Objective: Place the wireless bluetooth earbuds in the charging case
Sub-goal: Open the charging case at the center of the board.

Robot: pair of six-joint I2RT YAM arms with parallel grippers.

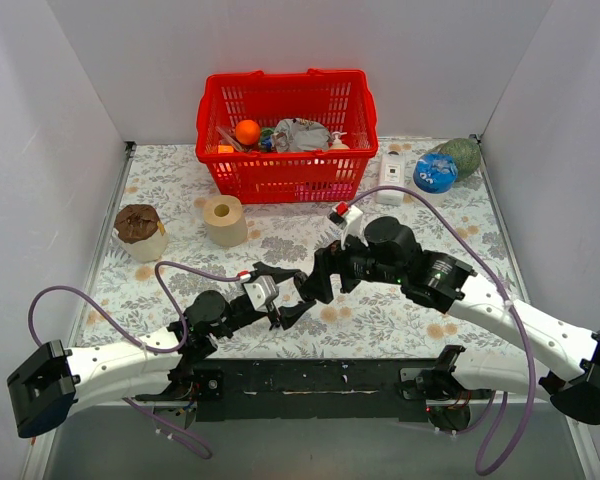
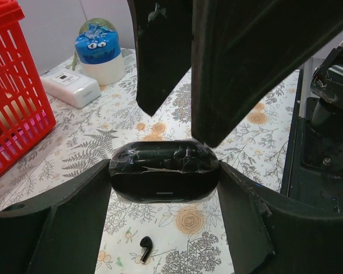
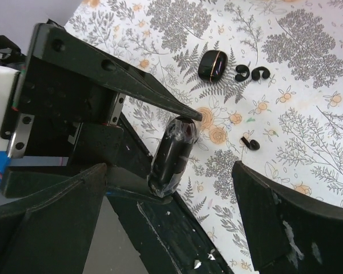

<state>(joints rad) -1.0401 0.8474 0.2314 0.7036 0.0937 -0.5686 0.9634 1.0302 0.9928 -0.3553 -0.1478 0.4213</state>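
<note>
- Left gripper is clamped on the charging case, one finger on each short end. The case is held lengthwise across the jaws, above the floral tabletop.
- The case is glossy black and oval, with wrinkled clear film over its top. It has a seam line and a short pale bar on the facing side. No writing can be read on it.
- Right gripper stands wide open and grips nothing. In its wrist view the held case sits between its spread fingers. In the left wrist view its two fingers come down from above, and one tip is at the upper edge of the case. Whether that tip touches the case cannot be told.
- One earbud, black with a short stem, lies on the tabletop below the held case, clear of both grippers. In the right wrist view it lies off to the side of the case.
- Farther out in the right wrist view lies a smaller black oval piece with a copper-coloured line. Just beside it are two black C-shaped bits.
- Mid-tabletop: a tan tape roll and a brown-topped tub toward the left.
- Back edge: a red basket holding an orange ball and other small items.
- Right of the basket are a white box with a label too small to read, a blue-lidded cup with cartoon eyes, and a green object.
</note>
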